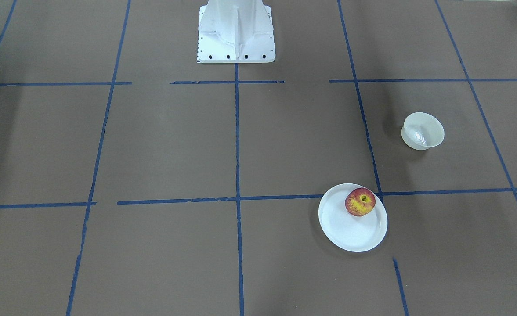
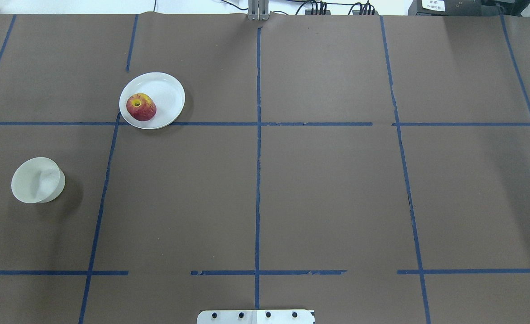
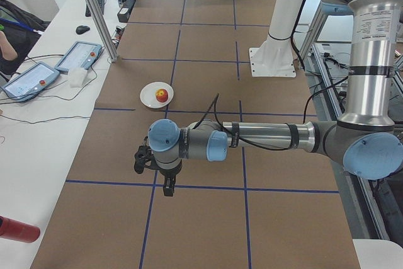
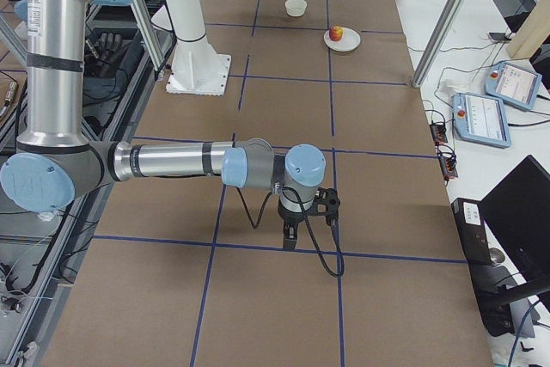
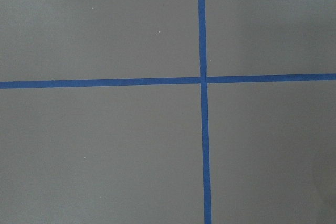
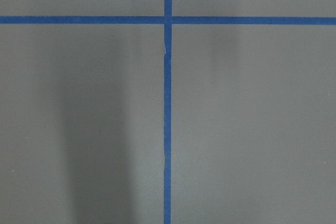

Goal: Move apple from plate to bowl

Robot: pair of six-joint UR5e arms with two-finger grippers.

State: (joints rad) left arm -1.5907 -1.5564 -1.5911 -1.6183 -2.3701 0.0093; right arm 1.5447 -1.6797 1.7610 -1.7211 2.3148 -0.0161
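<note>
On the plate (image 1: 348,232), in the front-facing view, I see the apple (image 1: 360,202) sitting dimple up against the rim on the side toward the base (image 1: 236,35). The bowl (image 1: 422,131) stands upright, well apart from the plate, nearer the base and further toward the robot's left.

From overhead I read the same: apple on the plate's left part near the rim, bowl well apart from the plate, on the robot's side of it.

From the left end, the left gripper (image 3: 169,190) hangs pointing down over the table (image 3: 208,218), well apart from the plate and nearer the camera. I cannot tell how its jaws stand.

From the right end, the right gripper (image 4: 290,242) hangs the same way, far from the plate at the table's other end, and again I cannot tell whether its jaws are open or closed.

Both wrist cameras show only table and crossing blue tape (image 5: 202,80).
</note>
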